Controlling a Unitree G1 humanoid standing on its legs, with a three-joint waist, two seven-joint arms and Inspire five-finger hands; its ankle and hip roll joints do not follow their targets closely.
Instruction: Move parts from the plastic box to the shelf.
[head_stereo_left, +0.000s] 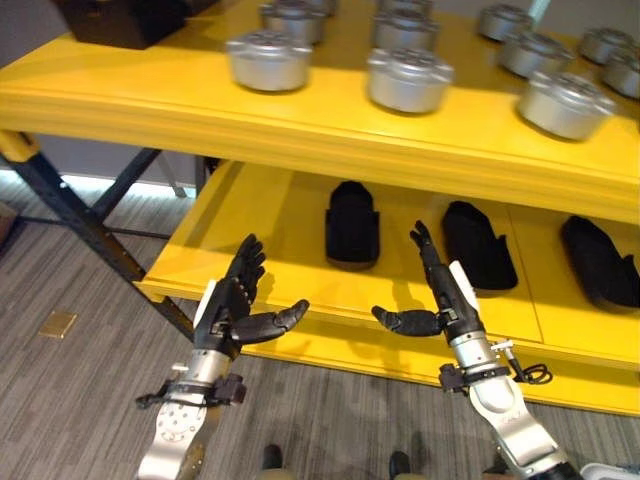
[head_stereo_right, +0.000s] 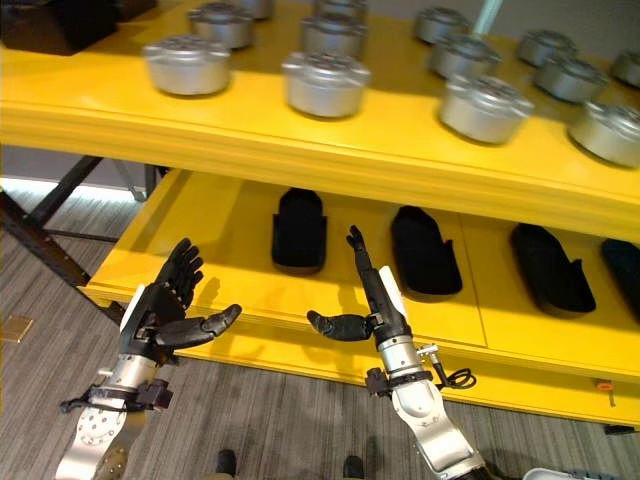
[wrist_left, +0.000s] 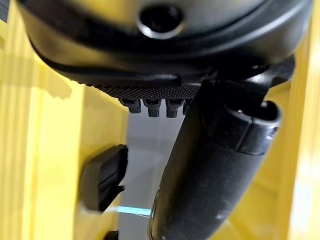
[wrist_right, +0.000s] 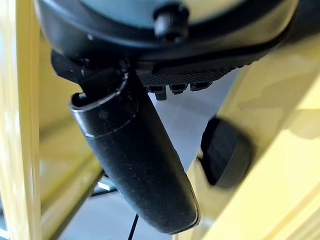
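Both hands hover before the lower yellow shelf (head_stereo_left: 270, 270), palms facing each other, holding nothing. My left hand (head_stereo_left: 235, 300) is open with fingers straight and thumb (wrist_left: 210, 180) stretched inward. My right hand (head_stereo_left: 440, 290) is open too, fingers pointing up at the shelf, thumb (wrist_right: 135, 165) out to the left. Black parts lie on the lower shelf: one (head_stereo_left: 352, 222) between the hands, another (head_stereo_left: 478, 243) just past the right hand, a third (head_stereo_left: 598, 260) farther right. Round silver metal parts (head_stereo_left: 268, 60) stand on the upper shelf (head_stereo_left: 300, 125).
A dark case (head_stereo_left: 120, 20) sits at the upper shelf's left end. A black diagonal frame leg (head_stereo_left: 85, 225) runs down left of the shelf. Grey carpet floor (head_stereo_left: 80, 400) lies below, with a small brass plate (head_stereo_left: 57, 323) set in it.
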